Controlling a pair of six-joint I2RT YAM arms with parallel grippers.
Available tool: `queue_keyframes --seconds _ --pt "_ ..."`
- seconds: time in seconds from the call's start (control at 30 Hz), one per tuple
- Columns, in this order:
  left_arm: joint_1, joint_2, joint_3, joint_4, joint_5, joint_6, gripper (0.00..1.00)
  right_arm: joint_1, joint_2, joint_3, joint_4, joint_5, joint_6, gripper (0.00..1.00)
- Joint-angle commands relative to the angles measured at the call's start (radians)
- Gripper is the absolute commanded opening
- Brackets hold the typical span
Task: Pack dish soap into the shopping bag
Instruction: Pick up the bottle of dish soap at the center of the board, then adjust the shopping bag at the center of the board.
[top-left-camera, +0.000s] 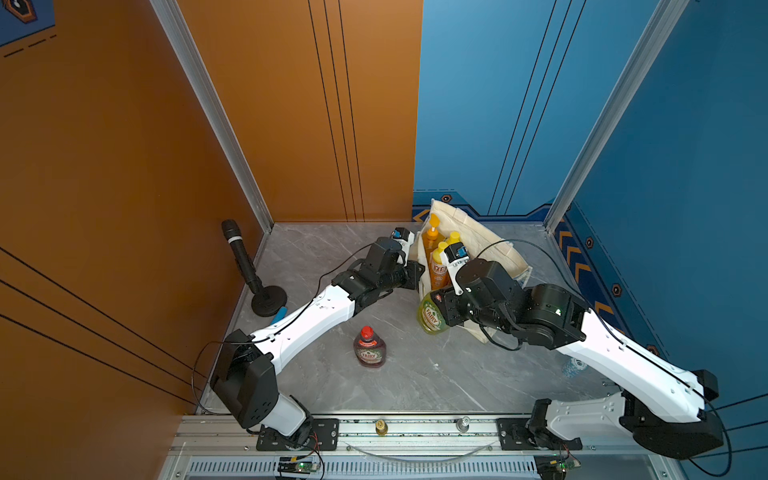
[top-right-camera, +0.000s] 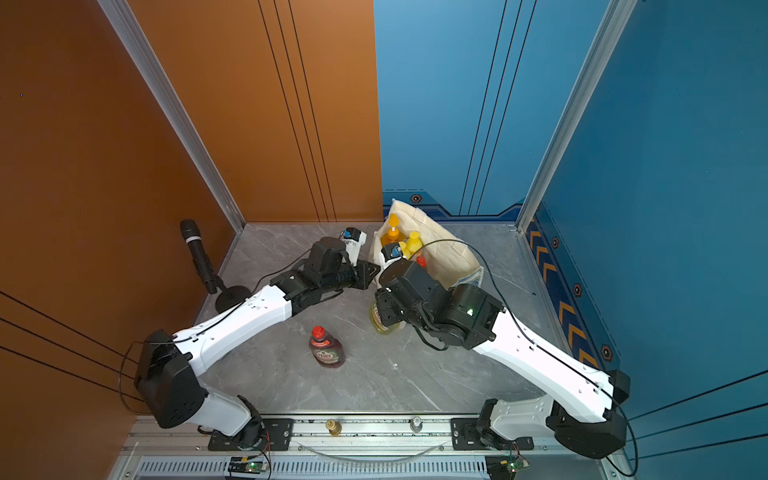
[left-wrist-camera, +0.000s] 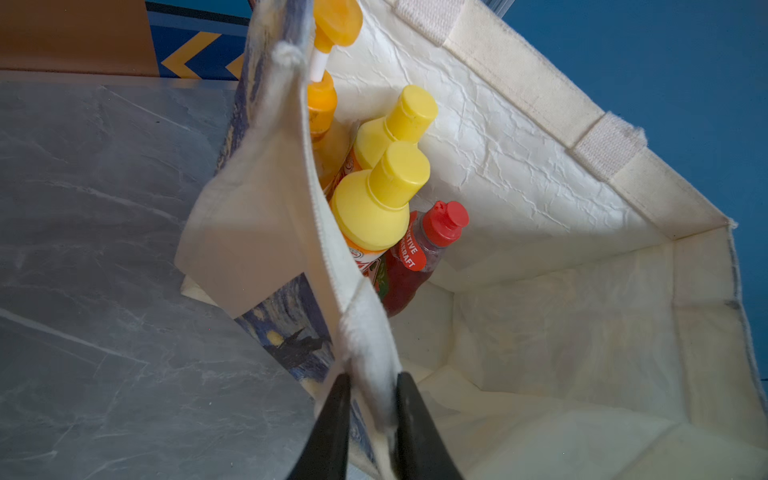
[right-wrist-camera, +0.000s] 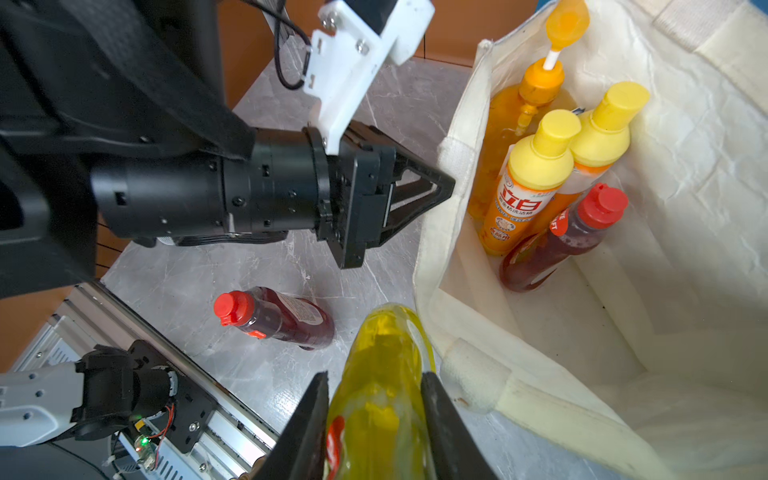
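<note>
The cream shopping bag (top-left-camera: 486, 245) (left-wrist-camera: 540, 199) stands open at the back of the table. Inside it are an orange pump bottle (right-wrist-camera: 507, 120), two yellow-capped orange bottles (right-wrist-camera: 536, 174) (right-wrist-camera: 602, 129) and a dark red bottle (right-wrist-camera: 557, 245). My left gripper (left-wrist-camera: 370, 382) is closing on the bag's near rim where a handle is sewn on. My right gripper (right-wrist-camera: 374, 382) is shut on the yellow-green dish soap bottle (right-wrist-camera: 382, 353) (top-left-camera: 430, 318), held just outside the bag's front corner. A second dark red bottle (top-left-camera: 368, 349) (right-wrist-camera: 286, 318) stands on the table in front of the bag.
A black microphone (top-left-camera: 241, 257) on a round stand (top-left-camera: 269, 299) leans by the orange left wall. A small blue thing (top-left-camera: 279, 313) lies beside it. Blue walls close in the back and right. The metal rail (top-left-camera: 415, 428) runs along the front edge.
</note>
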Motion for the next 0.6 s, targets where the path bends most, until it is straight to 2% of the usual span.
queue_keyframes --seconds 0.0,0.13,0.43,0.57 --pt "-0.016 0.009 0.011 0.009 0.032 0.003 0.16 -0.033 -0.010 0.079 0.056 -0.023 -0.020 0.00" --pt "-0.017 0.006 0.003 0.007 0.028 0.005 0.11 -0.077 -0.009 0.112 0.057 -0.073 -0.019 0.00" --pt "-0.021 0.007 -0.008 0.007 0.026 0.005 0.00 -0.153 -0.034 0.193 0.047 -0.099 -0.031 0.00" --pt "-0.023 0.009 -0.010 0.007 0.030 0.005 0.00 -0.195 -0.043 0.246 0.027 -0.106 -0.035 0.00"
